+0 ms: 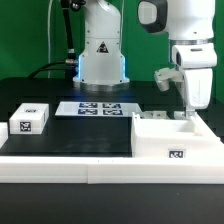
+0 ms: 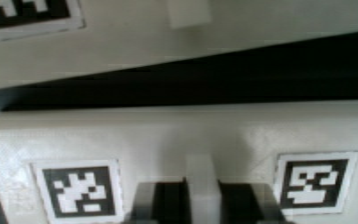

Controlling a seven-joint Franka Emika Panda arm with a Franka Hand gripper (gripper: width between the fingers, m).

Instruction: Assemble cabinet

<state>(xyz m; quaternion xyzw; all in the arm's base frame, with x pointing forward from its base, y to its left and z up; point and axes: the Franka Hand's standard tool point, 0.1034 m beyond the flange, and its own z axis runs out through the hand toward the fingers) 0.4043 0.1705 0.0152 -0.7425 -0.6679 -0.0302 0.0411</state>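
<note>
The cabinet (image 1: 152,140), a large white box with a marker tag on its front, sits at the exterior view's right. My gripper (image 1: 188,110) comes straight down behind it, onto a separate white tagged panel. In the wrist view this panel (image 2: 176,140) fills the lower half, with two square tags. My gripper (image 2: 201,196) has its dark fingers (image 2: 165,202) close together, with a thin pale strip of the panel between them. A smaller white tagged box (image 1: 28,120) lies apart at the exterior view's left.
The marker board (image 1: 98,108) lies flat on the black table before the robot's base (image 1: 102,60). A low white border (image 1: 70,165) runs along the front. Another white tagged surface (image 2: 123,40) shows beyond the gripped panel in the wrist view.
</note>
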